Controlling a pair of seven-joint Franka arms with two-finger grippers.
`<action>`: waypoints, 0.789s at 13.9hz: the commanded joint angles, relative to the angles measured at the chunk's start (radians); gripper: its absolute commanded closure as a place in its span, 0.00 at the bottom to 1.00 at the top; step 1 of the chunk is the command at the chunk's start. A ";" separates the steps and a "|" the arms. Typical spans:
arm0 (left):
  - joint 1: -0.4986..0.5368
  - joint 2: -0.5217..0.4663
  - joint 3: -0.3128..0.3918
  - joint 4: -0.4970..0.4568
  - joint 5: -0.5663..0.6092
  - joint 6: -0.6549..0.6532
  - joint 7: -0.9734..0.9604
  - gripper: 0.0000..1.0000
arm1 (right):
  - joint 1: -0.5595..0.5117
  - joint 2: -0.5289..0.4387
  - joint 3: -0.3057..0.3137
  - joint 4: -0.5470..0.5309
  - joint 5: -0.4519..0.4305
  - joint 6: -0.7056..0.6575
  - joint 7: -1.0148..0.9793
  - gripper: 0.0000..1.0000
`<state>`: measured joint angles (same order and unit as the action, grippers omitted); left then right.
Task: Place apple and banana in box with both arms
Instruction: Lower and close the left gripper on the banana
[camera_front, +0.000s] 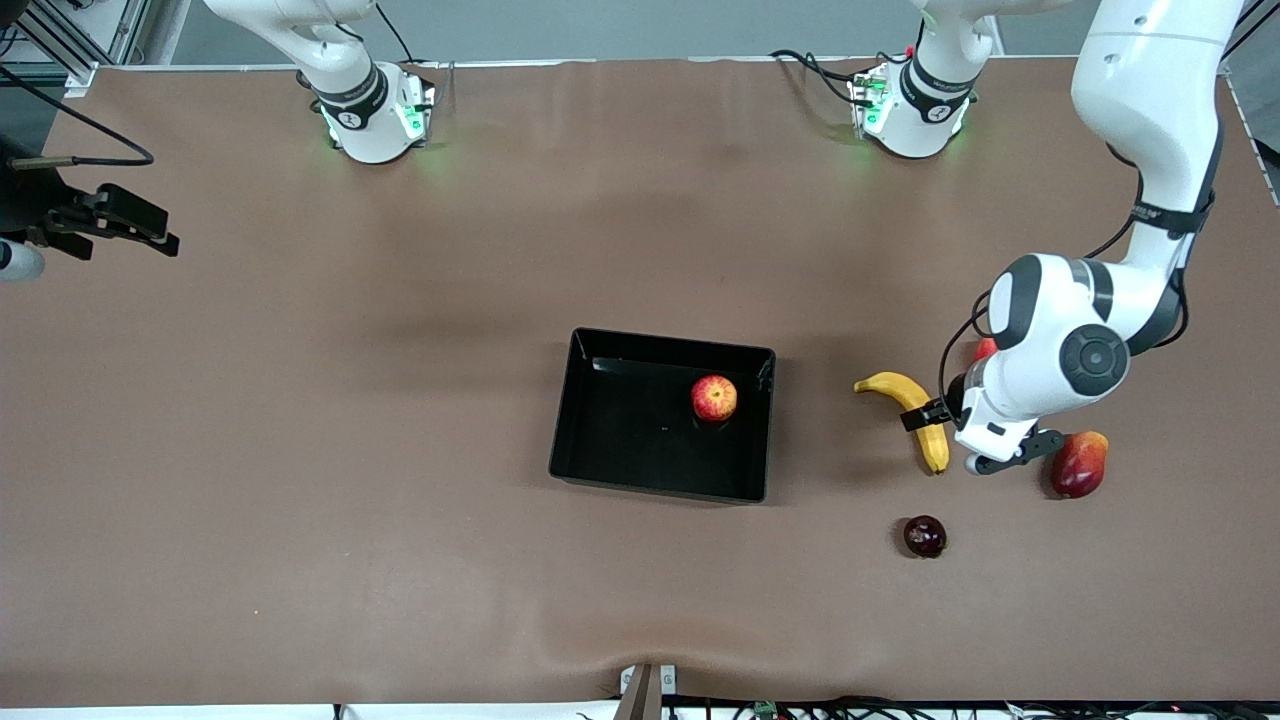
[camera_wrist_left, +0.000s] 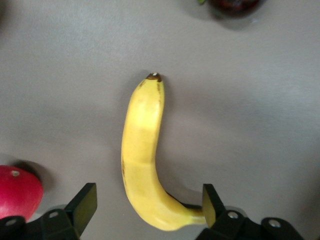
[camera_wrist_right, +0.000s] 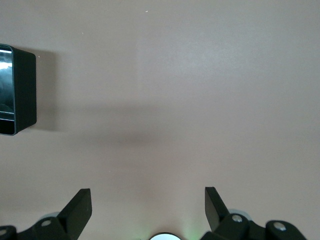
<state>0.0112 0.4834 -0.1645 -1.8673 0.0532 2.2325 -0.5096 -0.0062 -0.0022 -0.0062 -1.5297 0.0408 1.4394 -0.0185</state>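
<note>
- On the brown worktop (camera_front: 400, 420), the box (camera_front: 600, 470) sits near the middle, and the apple (camera_front: 714, 397) lies inside it, close to the wall toward the left arm's end.
- Toward the left arm's end, the banana (camera_front: 912, 412) lies flat on the worktop, outside the box and a little apart from it.
- The left tool (camera_front: 968, 440) hangs low over the banana's stem half; in the front view the arm's wrist hides most of it, so only one black finger shows against the banana.
- From the left wrist view, its fingers (camera_wrist_left: 85, 202) stand wide on either side of the banana (camera_wrist_left: 145, 155), one just beside the stem end; whether it touches cannot be told.
- A red fruit (camera_front: 985, 349) is mostly hidden by the left arm's wrist.
- An elongated red-orange fruit (camera_front: 1079, 463) lies beside the left tool, and a dark round fruit (camera_front: 925, 536) lies nearer the camera than the banana.
- The right tool (camera_front: 110, 225) waits at the right arm's end, partly cut off by the picture's edge, fingers wide apart and holding nothing.
</note>
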 joint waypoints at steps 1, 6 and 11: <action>-0.002 0.027 -0.003 -0.009 0.030 0.039 -0.084 0.16 | -0.009 0.004 0.005 0.016 0.016 -0.013 -0.008 0.00; -0.022 0.078 -0.001 -0.009 0.094 0.067 -0.158 0.22 | -0.009 0.004 0.005 0.016 0.016 -0.013 -0.008 0.00; -0.022 0.093 0.000 -0.009 0.142 0.067 -0.196 0.29 | -0.009 0.005 0.005 0.016 0.016 -0.013 -0.008 0.00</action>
<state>-0.0101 0.5775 -0.1642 -1.8718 0.1675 2.2853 -0.6780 -0.0062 -0.0022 -0.0062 -1.5297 0.0408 1.4393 -0.0185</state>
